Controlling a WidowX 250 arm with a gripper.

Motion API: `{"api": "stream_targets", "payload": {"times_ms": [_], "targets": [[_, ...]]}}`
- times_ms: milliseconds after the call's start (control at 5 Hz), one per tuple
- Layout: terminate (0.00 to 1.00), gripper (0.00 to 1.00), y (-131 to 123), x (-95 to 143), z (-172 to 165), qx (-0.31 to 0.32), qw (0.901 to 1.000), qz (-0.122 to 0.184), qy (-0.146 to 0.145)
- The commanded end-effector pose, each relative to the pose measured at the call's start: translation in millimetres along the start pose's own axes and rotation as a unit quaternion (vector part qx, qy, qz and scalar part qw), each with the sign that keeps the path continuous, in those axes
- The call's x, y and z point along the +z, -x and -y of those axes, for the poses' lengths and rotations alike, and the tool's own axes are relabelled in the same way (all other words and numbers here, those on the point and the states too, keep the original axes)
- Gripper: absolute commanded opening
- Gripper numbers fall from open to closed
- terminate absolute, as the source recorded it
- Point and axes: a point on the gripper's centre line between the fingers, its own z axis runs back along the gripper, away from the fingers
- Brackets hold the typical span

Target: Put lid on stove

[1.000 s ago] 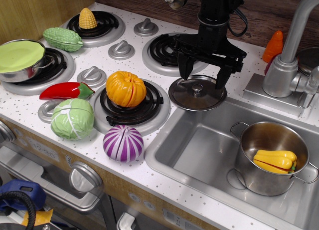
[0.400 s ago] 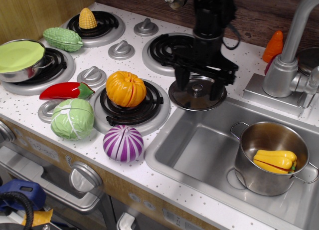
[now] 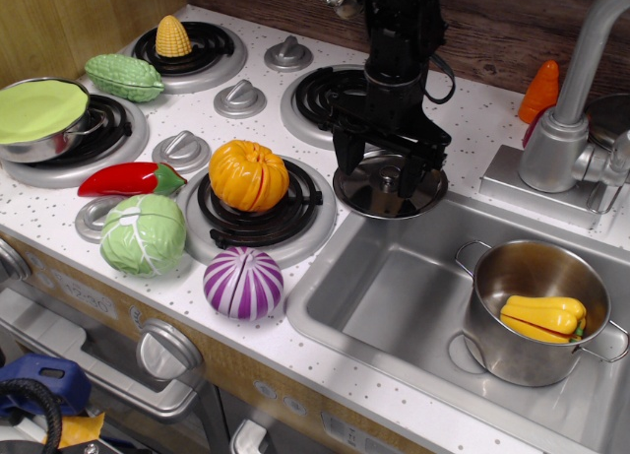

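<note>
Straddling the lid's (image 3: 386, 188) central knob, the gripper (image 3: 385, 171) hangs at frame centre with fingers spread and nothing held. The lid lies flat directly beneath, at the sink's (image 3: 394, 306) upper-left edge, just right of the stove (image 3: 177, 114) burners.

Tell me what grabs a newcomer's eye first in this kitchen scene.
The black end effector stands out, lowered over the shiny lid lying at the stove's edge beside the sink. Next comes the bright orange pumpkin on the front burner, and the yellow pepper inside the steel pot.
</note>
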Motion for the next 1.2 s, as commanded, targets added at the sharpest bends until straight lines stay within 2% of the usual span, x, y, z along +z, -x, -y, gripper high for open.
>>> {"api": "stream_targets", "payload": {"times_ms": [0,400,600,800,1000], "targets": [[0.00,1.00,-16.0,9.8,-7.5,-0.009,0.9992,0.038,-0.005],[0.00,1.00,-17.1,-0.1,-7.7,-0.033,0.9981,0.052,0.008],[0.00,0.00,-16.0,-3.4,-5.8,-0.030,0.9979,0.055,0.016],[0.00,0.00,-15.1,-1.9,-3.7,-0.029,0.9980,0.055,0.011],[0.00,0.00,-21.9,23.4,-8.9,-0.038,0.9980,0.047,-0.020]]}}
